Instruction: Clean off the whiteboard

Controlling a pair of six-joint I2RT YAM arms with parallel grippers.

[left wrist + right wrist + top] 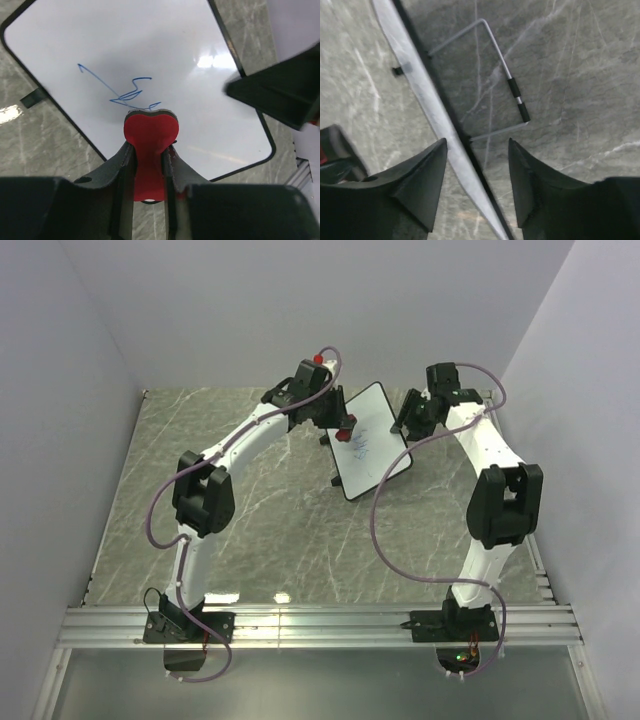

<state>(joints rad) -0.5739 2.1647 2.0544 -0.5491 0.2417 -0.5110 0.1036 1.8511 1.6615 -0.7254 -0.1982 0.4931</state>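
The whiteboard [378,445] stands tilted on its stand at the back middle of the table, with blue scribbles [360,447] on it. My left gripper [343,430] is shut on a small red block [150,131], whose rounded end touches the board face [150,50] just up and to the left of the scribbles [125,94]. My right gripper [406,424] is open at the board's right side. In the right wrist view its jaws [477,150] straddle the board's edge [425,97] without touching it. The wire stand [506,75] shows behind the board.
Grey walls close the table on the left, back and right. An aluminium rail [320,625] runs along the near edge by the arm bases. My right gripper's finger [280,92] shows at the board's right rim in the left wrist view.
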